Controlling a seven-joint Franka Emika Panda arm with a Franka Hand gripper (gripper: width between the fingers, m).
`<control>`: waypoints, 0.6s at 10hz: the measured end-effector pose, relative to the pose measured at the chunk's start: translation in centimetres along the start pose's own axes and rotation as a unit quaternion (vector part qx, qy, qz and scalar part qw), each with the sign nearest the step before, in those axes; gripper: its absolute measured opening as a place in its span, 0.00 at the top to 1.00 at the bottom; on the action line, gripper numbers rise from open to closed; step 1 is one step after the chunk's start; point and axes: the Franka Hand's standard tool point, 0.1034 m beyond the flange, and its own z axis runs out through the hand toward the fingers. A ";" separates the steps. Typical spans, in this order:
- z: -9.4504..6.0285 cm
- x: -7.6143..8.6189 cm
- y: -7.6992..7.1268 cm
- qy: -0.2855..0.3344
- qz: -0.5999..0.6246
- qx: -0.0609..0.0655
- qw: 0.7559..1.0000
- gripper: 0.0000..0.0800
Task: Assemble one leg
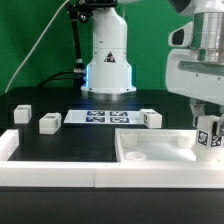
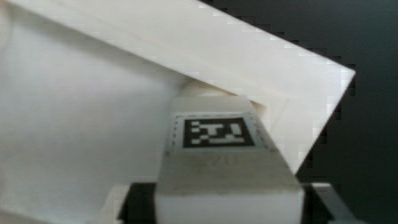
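Gripper [image 1: 208,128] clamped on small white oblong plastic leg [image 1: 209,136] w/ b&w tag markers, held upright at corner of large flat white square tray-like part [image 1: 150,150], exterior view's right. Three more small white tagged blocks [image 1: 49,122] sit on black counter [image 1: 60,140].

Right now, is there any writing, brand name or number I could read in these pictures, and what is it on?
No readable words, brand names or numbers.
Black-and-white square tags, patterns not text: on the leg in the tool, on the loose blocks, on the marker board.
Dark emblem on the robot base: too blurred to read.
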 end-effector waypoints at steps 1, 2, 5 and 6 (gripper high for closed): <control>0.0 0.0 0.1 0.001 0.062 -0.001 0.998 0.64; -0.1 0.0 0.1 0.004 0.101 -0.003 0.995 0.64; 0.0 0.1 0.2 -0.009 0.198 -0.003 0.980 0.64; 0.0 0.1 0.2 -0.009 0.181 -0.003 0.984 0.64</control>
